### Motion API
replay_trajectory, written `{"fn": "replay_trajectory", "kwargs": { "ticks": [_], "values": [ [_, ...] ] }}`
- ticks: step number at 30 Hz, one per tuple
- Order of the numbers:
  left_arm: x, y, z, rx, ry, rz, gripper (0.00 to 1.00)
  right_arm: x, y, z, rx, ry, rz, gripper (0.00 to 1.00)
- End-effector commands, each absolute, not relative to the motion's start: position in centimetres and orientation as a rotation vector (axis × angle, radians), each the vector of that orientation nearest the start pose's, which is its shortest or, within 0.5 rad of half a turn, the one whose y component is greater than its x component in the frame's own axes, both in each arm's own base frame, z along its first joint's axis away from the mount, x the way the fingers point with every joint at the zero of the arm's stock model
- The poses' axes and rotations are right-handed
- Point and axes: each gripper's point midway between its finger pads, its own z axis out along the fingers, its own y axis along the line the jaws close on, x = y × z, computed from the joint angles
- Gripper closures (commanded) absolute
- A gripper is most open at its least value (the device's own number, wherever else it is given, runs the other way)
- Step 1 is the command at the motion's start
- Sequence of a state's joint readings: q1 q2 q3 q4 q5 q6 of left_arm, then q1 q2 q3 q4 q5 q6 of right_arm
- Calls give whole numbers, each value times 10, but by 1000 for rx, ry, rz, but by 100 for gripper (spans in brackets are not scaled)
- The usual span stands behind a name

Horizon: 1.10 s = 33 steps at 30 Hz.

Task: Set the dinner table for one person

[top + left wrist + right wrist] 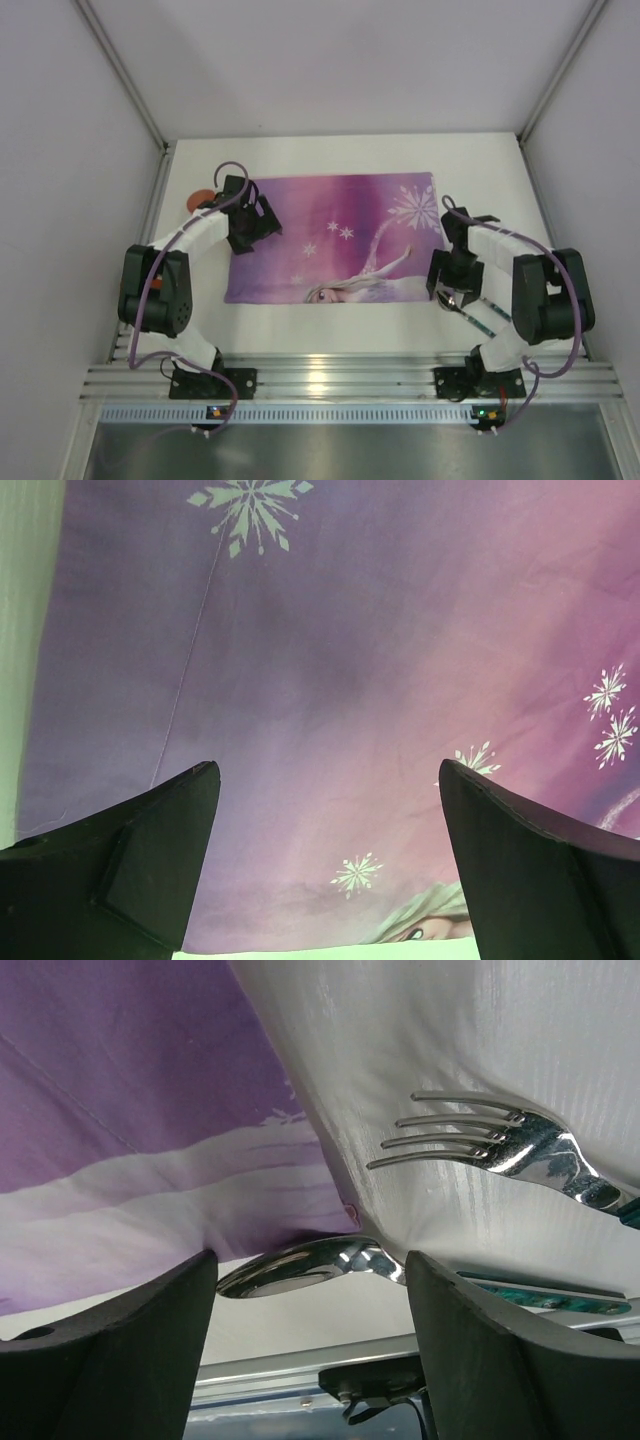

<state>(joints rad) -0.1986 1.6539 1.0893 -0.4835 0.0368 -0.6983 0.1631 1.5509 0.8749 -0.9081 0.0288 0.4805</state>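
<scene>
The white tabletop point(300, 155) lies beneath both end effectors: flat, matte, rectangular, with a purple snowflake-printed fabric placemat point(340, 230) at its middle. The left end effector point(262, 225) hovers over the placemat's left end, fingers spread, gripping nothing. The right end effector point(448, 290) is just off the placemat's right edge, released. Below it, beside that edge, lie a shiny metal spoon point(300, 1265) and fork point(480, 1140).
</scene>
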Motion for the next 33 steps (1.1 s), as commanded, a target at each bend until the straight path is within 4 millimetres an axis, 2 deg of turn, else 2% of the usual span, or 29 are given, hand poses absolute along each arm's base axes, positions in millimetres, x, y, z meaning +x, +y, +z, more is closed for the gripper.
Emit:
{"fn": "replay_trajectory", "kwargs": {
  "ticks": [1, 4, 5, 8, 10, 12, 17, 19, 20, 24, 26, 29, 30, 32, 33],
  "values": [
    [371, -109, 81, -633, 2515, -392, 4, 211, 45, 23, 447, 3077, -110, 25],
    [370, -107, 80, -630, 2512, -385, 4, 216, 43, 20, 435, 3076, -139, 41],
    [369, -107, 78, -634, 2517, -381, 4, 216, 42, 18, 435, 3085, -149, 55],
    [368, -106, 77, -631, 2523, -377, 4, 220, 41, 21, 420, 3084, -166, 70],
    [369, -106, 76, -630, 2523, -374, 5, 224, 40, 27, 417, 3070, -173, 73],
    [369, -106, 74, -629, 2526, -372, 5, 227, 40, 36, 412, 3053, -175, 82],
    [369, -106, 72, -627, 2532, -366, 5, 231, 40, 62, 387, 3004, -181, 88],
    [371, -106, 72, -623, 2532, -370, 5, 232, 40, 68, 385, 2990, -170, 98],
    [371, -107, 71, -623, 2535, -373, 5, 231, 40, 72, 380, 2984, -163, 100],
    [373, -109, 70, -622, 2541, -379, 5, 227, 43, 74, 366, 2986, -131, 100],
    [374, -110, 70, -621, 2544, -383, 5, 229, 49, 81, 361, 2977, -72, 100],
    [376, -110, 72, -611, 2548, -384, 5, 242, 60, 100, 373, 2932, 17, 100],
    [376, -110, 70, -606, 2554, -380, 5, 254, 65, 113, 372, 2894, 55, 100],
    [379, -111, 72, -598, 2553, -384, 5, 265, 73, 119, 387, 2898, 104, 100],
    [379, -112, 71, -592, 2563, -386, 5, 279, 76, 131, 387, 2857, 123, 100]
  ]
}}
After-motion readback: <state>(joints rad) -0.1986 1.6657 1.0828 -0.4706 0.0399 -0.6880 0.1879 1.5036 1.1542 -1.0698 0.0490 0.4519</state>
